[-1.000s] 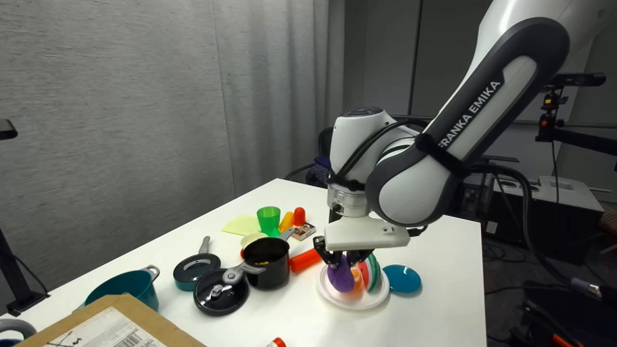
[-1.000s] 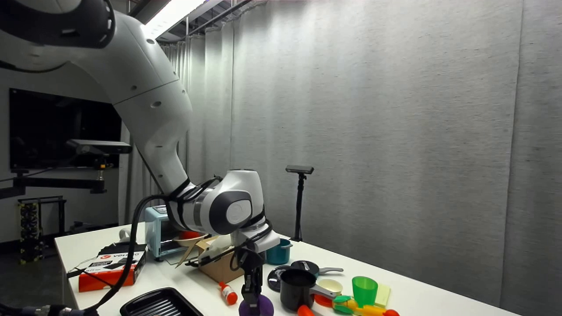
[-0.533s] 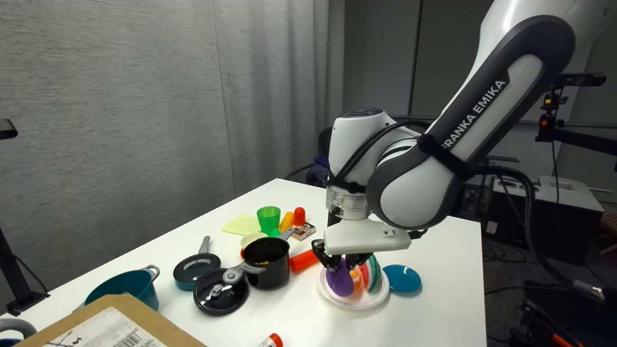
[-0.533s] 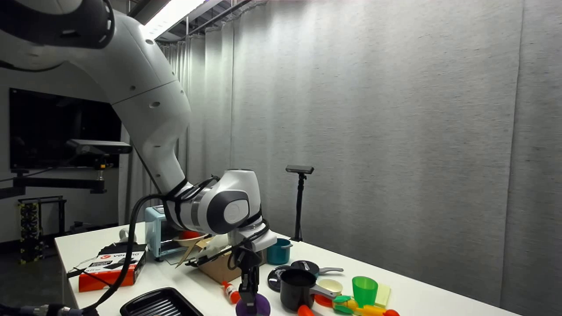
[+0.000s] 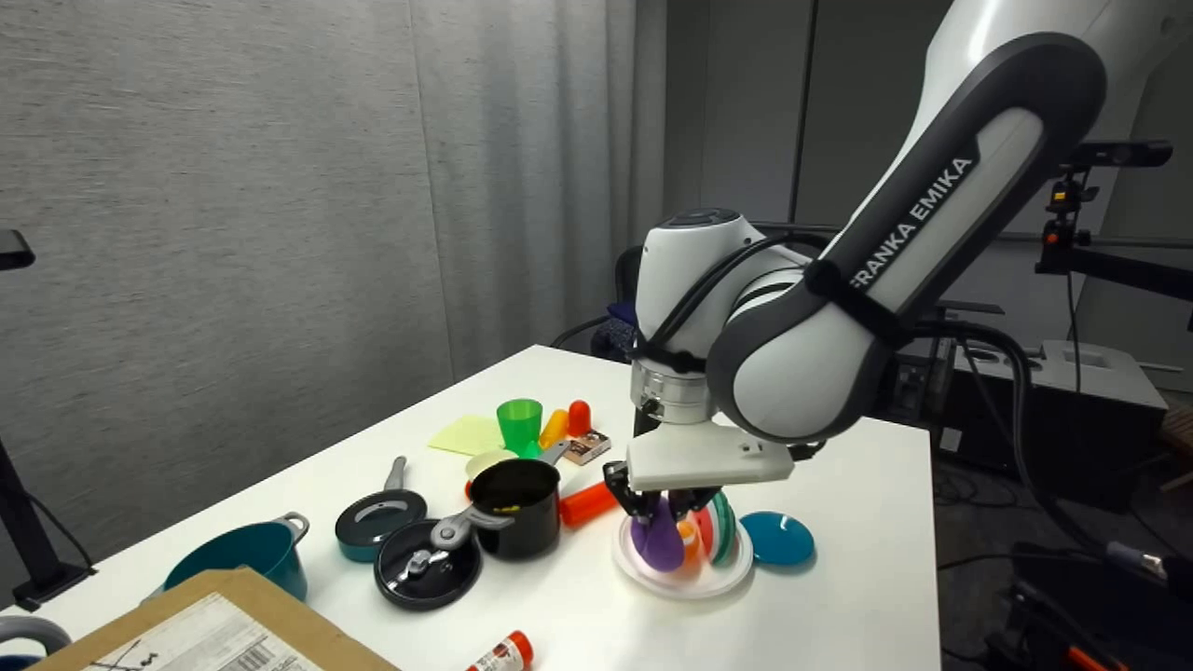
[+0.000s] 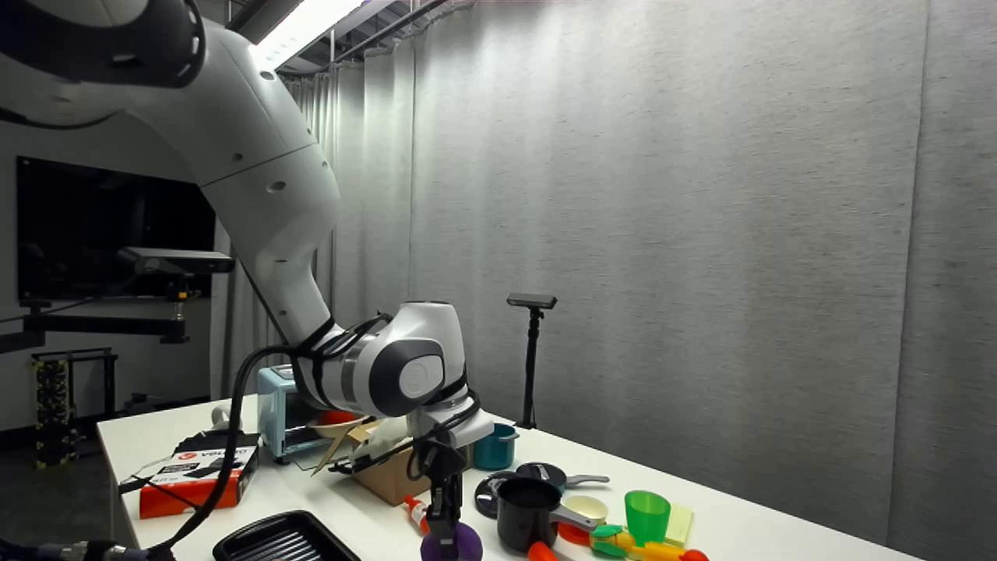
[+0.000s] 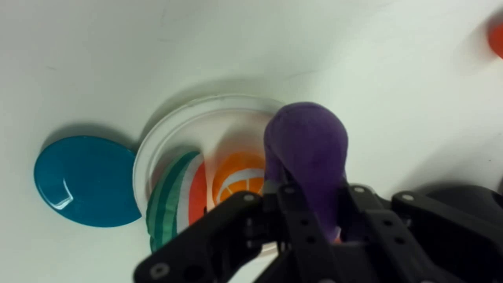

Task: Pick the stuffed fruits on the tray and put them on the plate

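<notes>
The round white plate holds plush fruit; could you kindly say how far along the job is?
Looks done: the striped green, white and red plush slice and the round orange plush fruit lie on the plate.
In hand: the rounded purple plush fruit, pinched in the black gripper, seemingly over the plate.
Left: releasing it; the black ridged tray is cut off in an exterior view, so more fruit may remain.

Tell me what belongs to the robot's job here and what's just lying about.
Part of the job:
gripper
purple plush fruit
orange plush fruit
striped plush fruit
white plate
probably the black ridged tray

Just lying about:
blue dish
green cup
black pot
cardboard box
red-and-white bottle
</notes>
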### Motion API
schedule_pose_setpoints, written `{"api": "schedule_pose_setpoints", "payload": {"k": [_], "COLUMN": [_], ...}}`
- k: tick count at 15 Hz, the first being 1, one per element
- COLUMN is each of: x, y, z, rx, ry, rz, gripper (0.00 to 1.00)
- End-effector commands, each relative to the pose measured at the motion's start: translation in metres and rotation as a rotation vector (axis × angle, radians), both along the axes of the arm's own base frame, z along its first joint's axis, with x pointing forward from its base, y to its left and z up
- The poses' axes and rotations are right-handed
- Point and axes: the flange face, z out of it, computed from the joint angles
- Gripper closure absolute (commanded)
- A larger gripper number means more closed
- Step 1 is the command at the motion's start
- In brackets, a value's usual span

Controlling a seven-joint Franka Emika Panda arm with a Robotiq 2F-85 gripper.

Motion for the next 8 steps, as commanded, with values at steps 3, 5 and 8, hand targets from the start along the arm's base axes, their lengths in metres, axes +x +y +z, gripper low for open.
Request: {"api": "schedule_pose_setpoints", "payload": {"k": [3,5,8], "x": [0.023,0.036,0.047], "y": [-0.027,-0.036,-0.047], "z": [0.014,0.016,0.005], "rx": [0.007,0.046,0.089], "ry": [-0.021,-0.06,-0.055], "rz": [0.031,-0.016,-0.103], "gripper": [0.95,0.95,0.95]}}
